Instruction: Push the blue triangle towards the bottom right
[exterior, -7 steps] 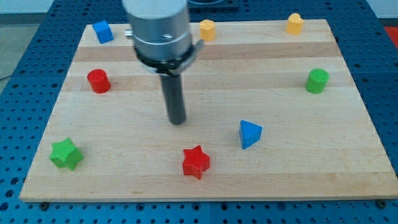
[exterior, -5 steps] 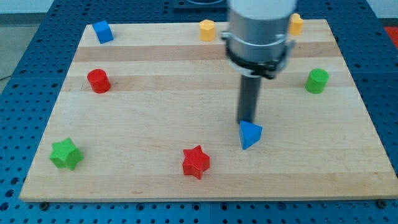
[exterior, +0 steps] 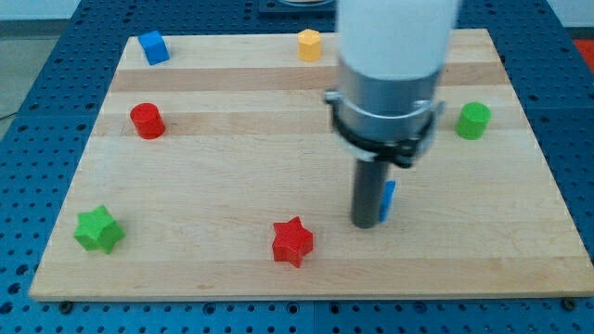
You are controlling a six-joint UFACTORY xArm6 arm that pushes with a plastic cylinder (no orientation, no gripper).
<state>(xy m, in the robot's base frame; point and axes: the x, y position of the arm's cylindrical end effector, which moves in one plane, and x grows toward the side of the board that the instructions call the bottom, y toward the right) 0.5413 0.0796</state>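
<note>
My tip [exterior: 366, 224]: 1 bare rod, no pincer to open or close; touching blue triangle [exterior: 388, 200] at its 9 o'clock, board centre-right. Triangle: likely light, rigid, slides readily; push upper-left face. Red star [exterior: 292, 242] at 8 o'clock.

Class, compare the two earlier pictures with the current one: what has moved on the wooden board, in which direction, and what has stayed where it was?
My tip swept from the board's middle to the view's right, then down, and now stands against the blue triangle block, hiding most of it. The triangle has hardly shifted. The red star block, green star block, red cylinder block, blue cube block and green cylinder block stayed put.
</note>
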